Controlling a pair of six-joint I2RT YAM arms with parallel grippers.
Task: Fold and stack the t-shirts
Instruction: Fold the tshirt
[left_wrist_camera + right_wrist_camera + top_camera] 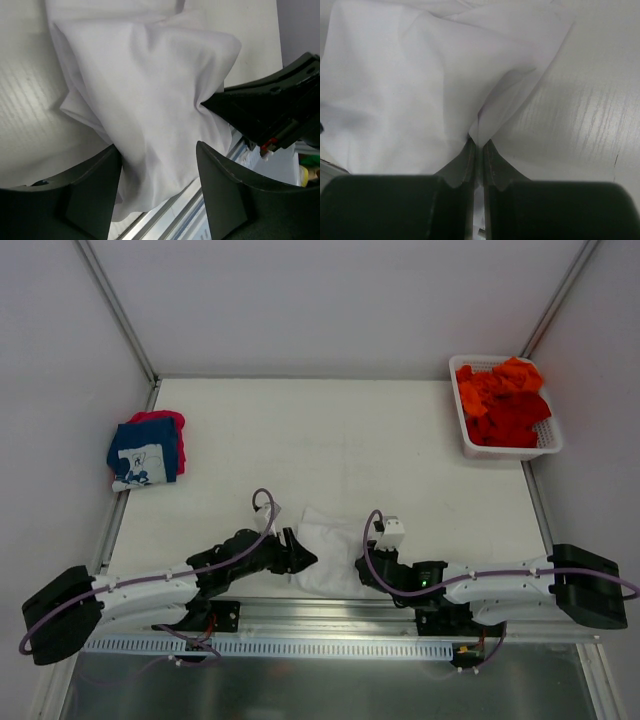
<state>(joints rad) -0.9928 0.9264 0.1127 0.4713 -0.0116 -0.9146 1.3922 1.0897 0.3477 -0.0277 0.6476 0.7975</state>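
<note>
Right fingers (455,172) pinched shut on white t-shirt (325,552) edge. Left fingers (225,192) part-open astride cloth, gripping nothing. Risk: left grabs bunched layers, fold skews; thin right pinch slips.

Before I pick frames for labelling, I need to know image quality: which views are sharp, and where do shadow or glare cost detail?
Top view: sharp and evenly lit, but the tee barely stands out from the white table. Left wrist: left fingers dark and soft up close, cloth folds clear. Right wrist: right fingers blurred, a shadow in the fold above them, sheen on the table.
</note>
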